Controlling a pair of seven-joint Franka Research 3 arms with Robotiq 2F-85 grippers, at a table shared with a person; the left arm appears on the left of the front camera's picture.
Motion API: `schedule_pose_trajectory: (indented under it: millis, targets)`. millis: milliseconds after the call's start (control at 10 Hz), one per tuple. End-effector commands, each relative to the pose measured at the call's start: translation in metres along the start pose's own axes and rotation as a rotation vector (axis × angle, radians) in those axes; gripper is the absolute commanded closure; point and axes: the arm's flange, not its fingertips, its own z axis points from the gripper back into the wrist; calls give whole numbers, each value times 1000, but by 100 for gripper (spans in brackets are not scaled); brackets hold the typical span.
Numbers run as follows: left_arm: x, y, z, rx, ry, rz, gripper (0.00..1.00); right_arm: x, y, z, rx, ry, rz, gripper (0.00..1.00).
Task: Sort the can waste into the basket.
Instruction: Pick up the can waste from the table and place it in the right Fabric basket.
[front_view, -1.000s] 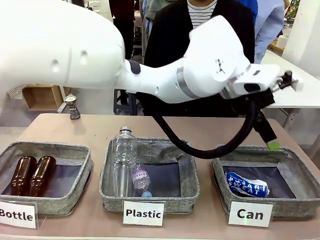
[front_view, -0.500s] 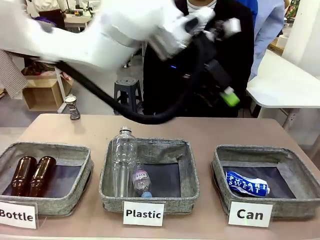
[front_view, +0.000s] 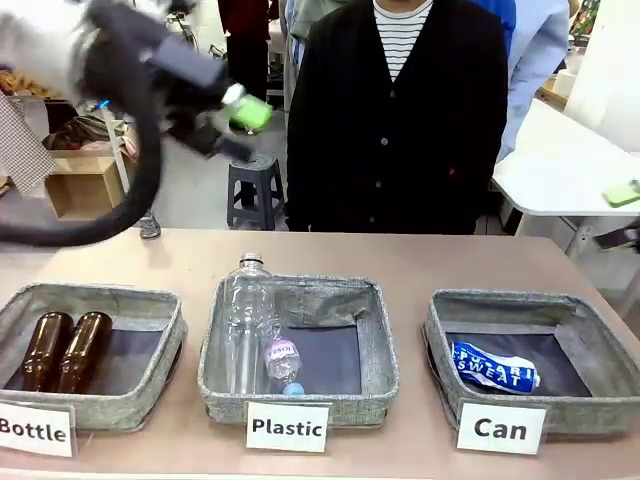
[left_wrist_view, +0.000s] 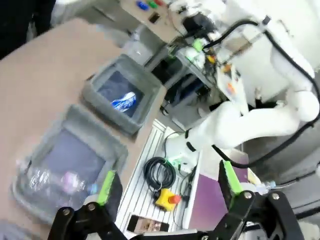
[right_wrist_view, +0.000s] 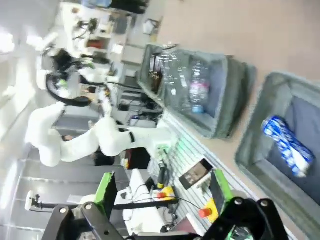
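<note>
Three grey fabric baskets stand in a row along the table's (front_view: 420, 262) near edge, each with one white label in front. The Can basket (front_view: 437, 345) sits at the near right corner and holds one dented blue can (front_view: 492, 367), lying on its side on the dark bottom, towards the basket's near left. The Plastic basket (front_view: 380, 345) in the middle holds two clear plastic bottles (front_view: 247, 325) – one tall, one small with a purple label. The Bottle basket (front_view: 172, 345) at the near left corner holds two brown glass bottles (front_view: 62, 350), side by side.

The left gripper (front_view: 240, 120) hangs blurred high above the far left corner; its wrist view shows its jaws spread wide with nothing between them. The right gripper (right_wrist_view: 162, 182) is also spread wide and empty. One person in a dark cardigan (front_view: 400, 130) stands at the far edge. A small dark object (front_view: 149, 228) at the far left corner is too hidden by the arm's black cable (front_view: 140, 190) to name.
</note>
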Motion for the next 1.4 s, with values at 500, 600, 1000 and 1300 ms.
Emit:
schedule_pose_trajectory:
  millis: [500, 600, 1000, 1300]
  targets:
    - [-108, 71, 74, 33, -240, 220, 0, 8, -22, -31, 146, -38, -48, 0]
    - [-108, 71, 74, 33, -240, 220, 0, 8, -22, -31, 146, -38, -48, 0]
    - [-108, 71, 74, 33, -240, 220, 0, 8, -22, -31, 146, -38, -48, 0]
    - [-108, 73, 67, 32, -253, 213, 0, 8, -22, -31, 146, -38, -48, 0]
